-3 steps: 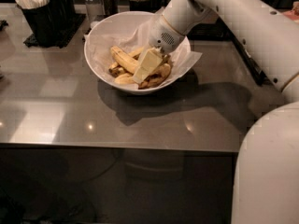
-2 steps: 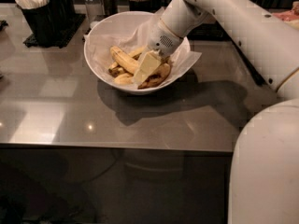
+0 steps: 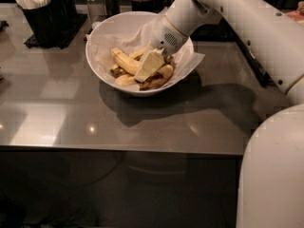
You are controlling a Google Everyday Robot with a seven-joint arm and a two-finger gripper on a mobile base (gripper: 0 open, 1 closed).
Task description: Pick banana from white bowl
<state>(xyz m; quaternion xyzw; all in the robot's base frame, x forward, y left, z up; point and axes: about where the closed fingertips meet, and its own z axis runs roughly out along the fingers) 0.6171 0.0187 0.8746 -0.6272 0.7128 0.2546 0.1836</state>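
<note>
Gripper (image 3: 149, 66) showing as white body with pale wedge, tip lying among fruit at bowl centre. Slightly open and closing; whether gripping anything cannot be told. Arm (image 3: 247, 18) covering rim of white bowl (image 3: 97, 68) at 1 o'clock. Banana (image 3: 125, 61) lying inside bowl at 9 o'clock of gripper, right end passing under wedge, contact unclear. Smaller blotched bananas (image 3: 160, 78) lying at 5 o'clock of gripper, partly hidden. Paper liner (image 3: 194, 61) overhanging rim at 3 o'clock. Bowl sitting on counter (image 3: 71, 118).
</note>
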